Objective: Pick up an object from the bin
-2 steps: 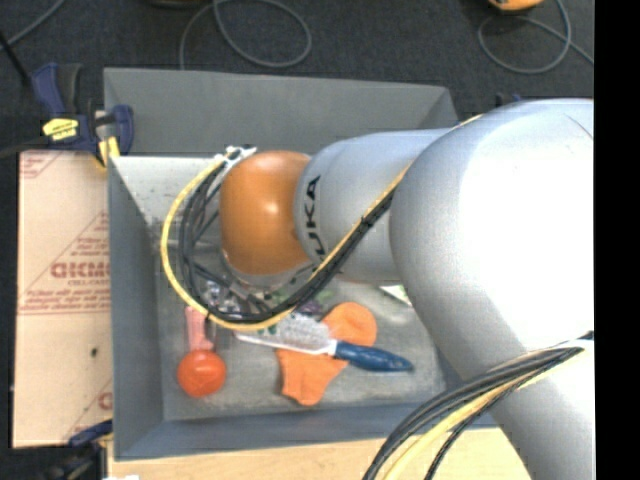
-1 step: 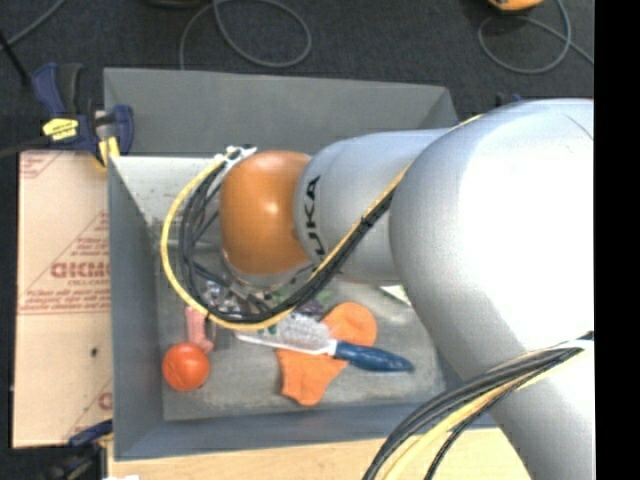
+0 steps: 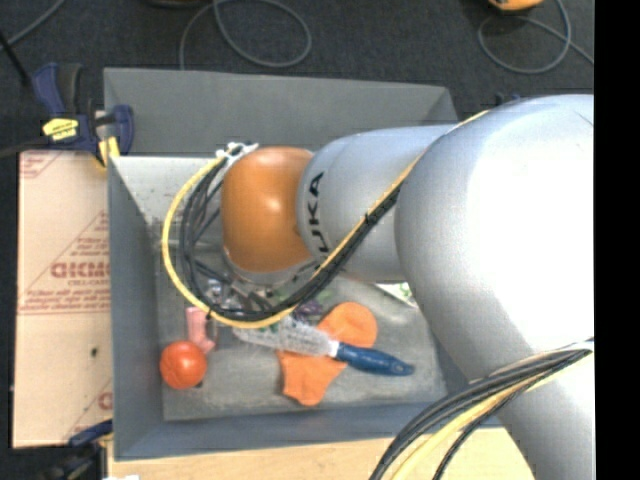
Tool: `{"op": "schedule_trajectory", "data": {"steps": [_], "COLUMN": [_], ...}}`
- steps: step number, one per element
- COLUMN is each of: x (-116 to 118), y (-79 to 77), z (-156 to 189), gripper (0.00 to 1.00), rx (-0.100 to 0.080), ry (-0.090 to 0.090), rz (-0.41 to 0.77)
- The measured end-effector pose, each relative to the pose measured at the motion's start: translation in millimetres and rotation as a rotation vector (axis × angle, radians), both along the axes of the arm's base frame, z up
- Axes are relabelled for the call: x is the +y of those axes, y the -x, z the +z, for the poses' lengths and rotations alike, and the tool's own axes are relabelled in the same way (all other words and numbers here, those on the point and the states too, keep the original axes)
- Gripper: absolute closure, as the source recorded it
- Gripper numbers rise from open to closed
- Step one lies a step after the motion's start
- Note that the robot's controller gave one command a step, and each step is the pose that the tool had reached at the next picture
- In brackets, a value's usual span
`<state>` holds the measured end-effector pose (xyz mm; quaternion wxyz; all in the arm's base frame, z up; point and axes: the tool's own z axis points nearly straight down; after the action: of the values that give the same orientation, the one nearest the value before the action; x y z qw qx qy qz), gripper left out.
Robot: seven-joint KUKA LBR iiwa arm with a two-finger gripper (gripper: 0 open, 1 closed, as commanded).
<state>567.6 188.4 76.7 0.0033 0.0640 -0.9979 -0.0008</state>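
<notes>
Because the orange wrist cover [image 3: 262,208] and the cable loop [image 3: 178,230] are placed right above the gripper [image 3: 228,292], it cannot be told whether the gripper is spread or pressed together, and whether anything is held cannot be told either. The gripper is found low in the left half of the bin [image 3: 135,288], near its floor.

Three things are seen closest to it. A small pink piece [image 3: 198,326] lies just beside it, toward the front-left. An orange ball [image 3: 183,365] is placed a little further in the same direction, in the front-left corner; whether it touches the pink piece cannot be decided. A brush, with a whitish bristle head and a blue handle, is laid across an orange flat piece [image 3: 308,380]. Its long axis runs nearly parallel to the front wall, with the bristle end toward the gripper and the handle toward the right.

The bristle end is judged to be the nearest target. Only a short move toward the front would then be needed, and the closing direction should be set across the bristle head, not along it.
</notes>
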Motion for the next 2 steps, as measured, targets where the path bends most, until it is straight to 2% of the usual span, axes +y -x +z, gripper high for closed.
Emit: {"op": "schedule_trajectory", "data": {"steps": [1, 2], "x": [-22.0, -9.8], "y": [-11.6, 11.5], "z": [31.7, 74.0], "gripper": [1.0, 1.0], "rx": [-0.01, 0.0], "ry": [-0.002, -0.001], "rz": [0.015, 0.043]}}
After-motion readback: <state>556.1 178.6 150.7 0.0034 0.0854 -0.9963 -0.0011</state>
